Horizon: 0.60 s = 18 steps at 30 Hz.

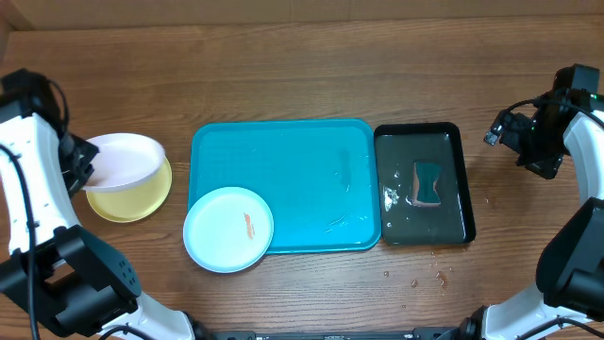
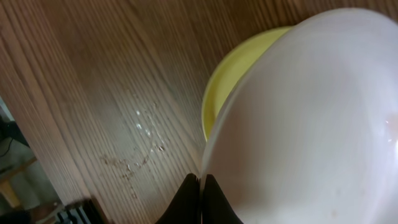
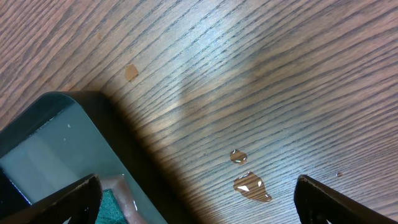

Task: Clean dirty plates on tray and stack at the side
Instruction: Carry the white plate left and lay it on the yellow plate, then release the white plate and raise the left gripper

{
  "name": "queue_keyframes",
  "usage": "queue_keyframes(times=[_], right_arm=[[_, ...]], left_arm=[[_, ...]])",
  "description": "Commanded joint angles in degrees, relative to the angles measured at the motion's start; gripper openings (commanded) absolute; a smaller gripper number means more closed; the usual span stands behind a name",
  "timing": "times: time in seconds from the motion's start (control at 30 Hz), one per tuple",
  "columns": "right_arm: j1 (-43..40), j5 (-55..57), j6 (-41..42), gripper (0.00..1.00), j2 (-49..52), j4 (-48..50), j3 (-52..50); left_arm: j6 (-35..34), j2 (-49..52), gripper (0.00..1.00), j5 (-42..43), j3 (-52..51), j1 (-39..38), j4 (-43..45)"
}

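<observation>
The white plate is tilted over the yellow-green plate at the left of the table. My left gripper is shut on the white plate's left rim; in the left wrist view my fingers pinch the white plate above the yellow-green plate. The pale blue plate, with a red-orange smear, lies on the front left corner of the turquoise tray and overhangs its edge. My right gripper is open and empty, above the table right of the black tray; its fingers show wide apart.
A black tray holding water and a teal sponge stands right of the turquoise tray. It also shows in the right wrist view. Water drops lie on the wood beside it.
</observation>
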Motion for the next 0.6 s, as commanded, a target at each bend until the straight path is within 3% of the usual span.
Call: queue_keyframes(times=[0.0,0.37,0.47,0.5,0.57], right_arm=[[-0.2,-0.09,0.17,1.0,-0.61,0.31,0.76],[-0.2,-0.09,0.17,1.0,-0.61,0.33,0.74],[-0.2,-0.09,0.17,1.0,-0.61,0.33,0.74],[-0.2,-0.09,0.17,1.0,-0.61,0.31,0.74],[-0.2,-0.09,0.17,1.0,-0.61,0.33,0.74]], left_arm=[[-0.96,-0.39,0.04,-2.21,-2.95,0.52,1.84],[0.5,-0.39,0.06,-2.62,-9.79,-0.17,10.56],[2.69,-0.39,0.54,-0.83,-9.79,-0.17,12.0],[3.82,-0.39,0.65,0.81,-9.81,-0.17,12.5],[6.25,-0.39,0.71,5.4,-9.79,-0.17,13.35]])
